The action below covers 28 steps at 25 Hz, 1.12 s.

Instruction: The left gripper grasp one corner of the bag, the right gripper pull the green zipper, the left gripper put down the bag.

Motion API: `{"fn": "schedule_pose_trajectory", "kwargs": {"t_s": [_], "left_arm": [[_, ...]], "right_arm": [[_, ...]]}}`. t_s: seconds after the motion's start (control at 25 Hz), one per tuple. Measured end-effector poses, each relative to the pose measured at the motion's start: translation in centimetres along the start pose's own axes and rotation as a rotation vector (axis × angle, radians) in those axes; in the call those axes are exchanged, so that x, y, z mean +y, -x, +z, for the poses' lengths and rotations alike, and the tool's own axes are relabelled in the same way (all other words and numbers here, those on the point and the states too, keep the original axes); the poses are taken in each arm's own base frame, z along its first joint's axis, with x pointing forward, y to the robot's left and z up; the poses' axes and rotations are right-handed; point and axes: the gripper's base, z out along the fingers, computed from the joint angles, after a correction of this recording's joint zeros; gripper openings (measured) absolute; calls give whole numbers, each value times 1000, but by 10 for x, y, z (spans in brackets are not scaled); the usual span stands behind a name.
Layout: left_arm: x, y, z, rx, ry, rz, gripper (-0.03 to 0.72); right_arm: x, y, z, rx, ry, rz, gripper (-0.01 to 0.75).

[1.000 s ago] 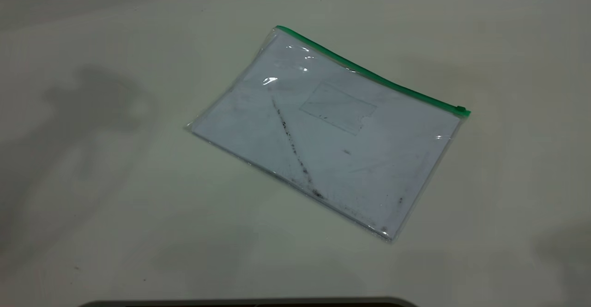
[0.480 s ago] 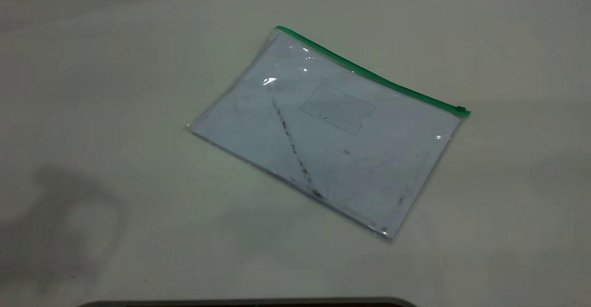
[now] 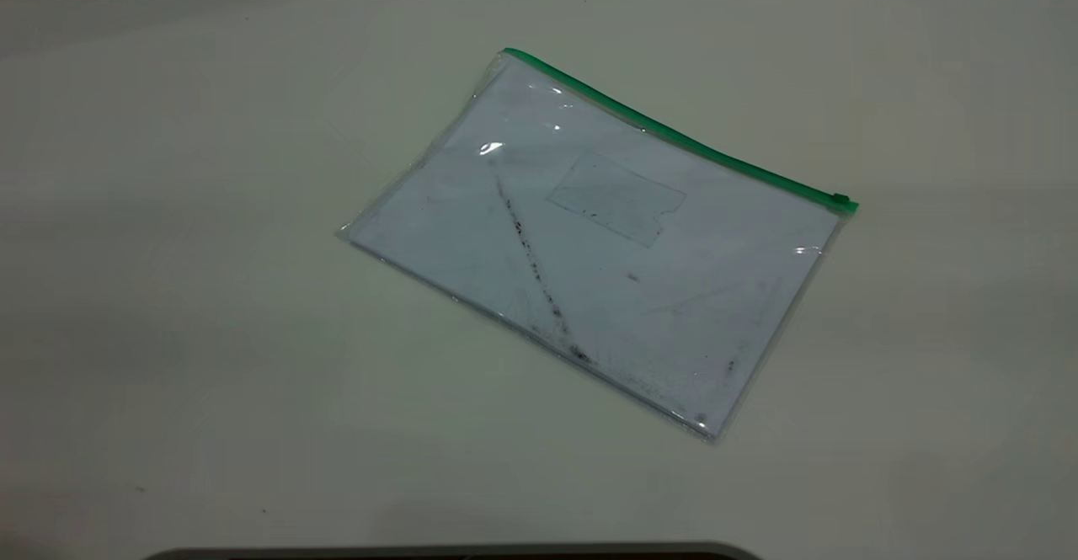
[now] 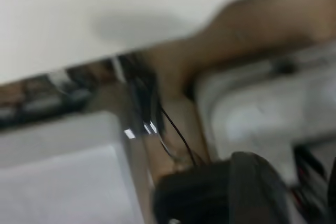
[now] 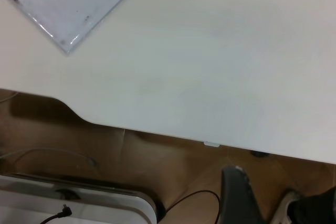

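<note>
Bag (image 3: 598, 244) lay flat mid-desk (image 3: 210, 290), green zipper (image 3: 674, 135) along its far edge, slider (image 3: 840, 200) at the right end, neither gripper visible, finger state impossible to tell.

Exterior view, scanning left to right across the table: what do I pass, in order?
Bare table → the bag's left corner → dark diagonal smudge line → faint rectangular outline on the bag → green slider tab at the zipper's right end → bare table again. No gripper shows in this view.

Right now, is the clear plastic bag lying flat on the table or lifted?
Lying flat: the clear rectangular plastic bag rests spread on the pale table, no corner raised.
</note>
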Motion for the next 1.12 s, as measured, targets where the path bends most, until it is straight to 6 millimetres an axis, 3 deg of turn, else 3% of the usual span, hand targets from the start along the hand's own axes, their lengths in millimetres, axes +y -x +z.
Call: {"fn": "schedule_pose_trajectory", "kwargs": {"t_s": [0.32, 0.6, 1.12], "left_arm": [[0, -44, -26, -373, 73, -41, 412], [-4, -82, -37, -646, 87, -39, 412], [-5, -87, -36, -671, 120, -94, 411]], "right_arm": [[0, 0, 0, 0, 0, 0, 467], [0, -1, -2, -19, 0, 0, 467], [2, -49, -45, -447, -118, 124, 467]]}}
